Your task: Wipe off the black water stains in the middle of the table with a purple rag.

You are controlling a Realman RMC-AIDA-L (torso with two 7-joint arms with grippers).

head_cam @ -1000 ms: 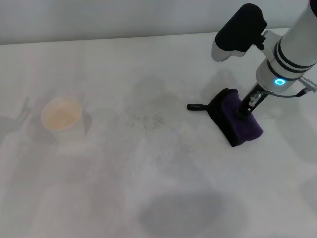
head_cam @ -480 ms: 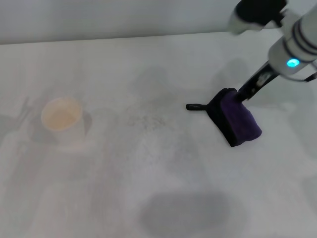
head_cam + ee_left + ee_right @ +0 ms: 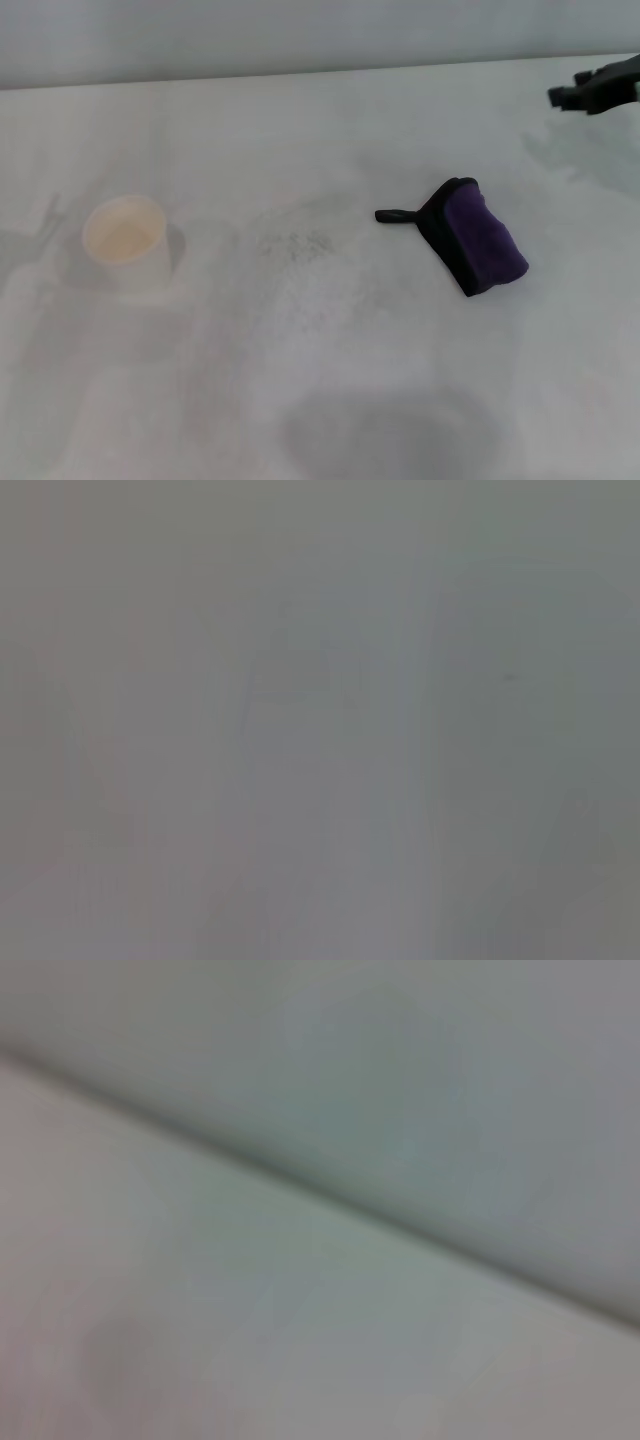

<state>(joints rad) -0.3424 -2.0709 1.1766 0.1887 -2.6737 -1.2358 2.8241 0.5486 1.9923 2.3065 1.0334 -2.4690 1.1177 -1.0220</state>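
Nearest to us, a broad soft grey shadow (image 3: 388, 430) lies on the white bench (image 3: 150, 380), low and a little right of centre. Moving up from there, we reach the middle of the bench, and what shows is a patch of faint grey speckles (image 3: 295, 243), thin and scattered.

Off to the left of them, well apart, stands a paper cup (image 3: 124, 238), upright, mouth open toward us, pale inside.

On the other side of the speckles we have the purple rag (image 3: 482, 240). It lies flat on the bench on its own, folded into a fuzzy bundle with black edging along its left side, tilted so that its long side runs from upper left down to lower right. Its short black loop (image 3: 395, 215) pokes out from the upper corner, pointing toward the speckles. Nothing touches the rag.

Farther back and over at the right edge of the head view, we catch the right tool (image 3: 598, 90): only a dark piece of it shows, raised above the far part of the bench and well apart from the rag. Open or closed, we cannot tell from this sliver.

Beyond that, the far edge of the bench meets a plain grey wall (image 3: 300, 35).

The left wrist view gives only blur; the right one shows the bench's edge as a slanting dark line.
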